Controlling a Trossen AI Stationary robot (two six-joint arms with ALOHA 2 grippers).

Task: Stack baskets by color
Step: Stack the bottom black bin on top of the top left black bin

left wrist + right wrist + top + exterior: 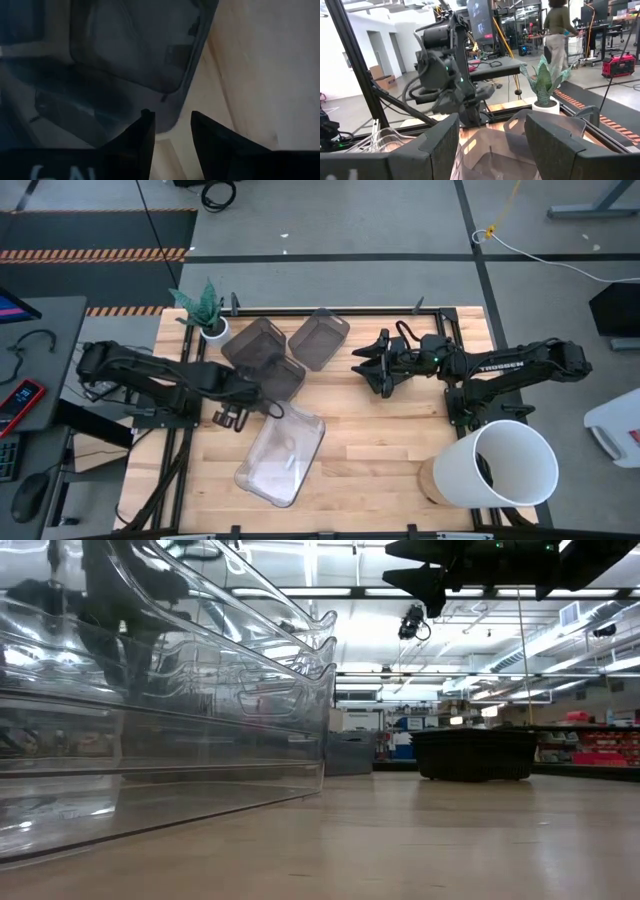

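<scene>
Over the grey baskets (268,358), left gripper (272,406) partly open

clear baskets (281,457) nested, tilted, near table's front-centre, three smoky grey baskets (283,352) clustered upright toward the back, touching, one (319,337) rightmost, black basket (474,753) upright in low view

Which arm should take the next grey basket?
Left, probably. The left pincer hangs open right at the grey baskets, beside the clear stack. The right pincer waits open in the air, clear of the far grey basket.
</scene>
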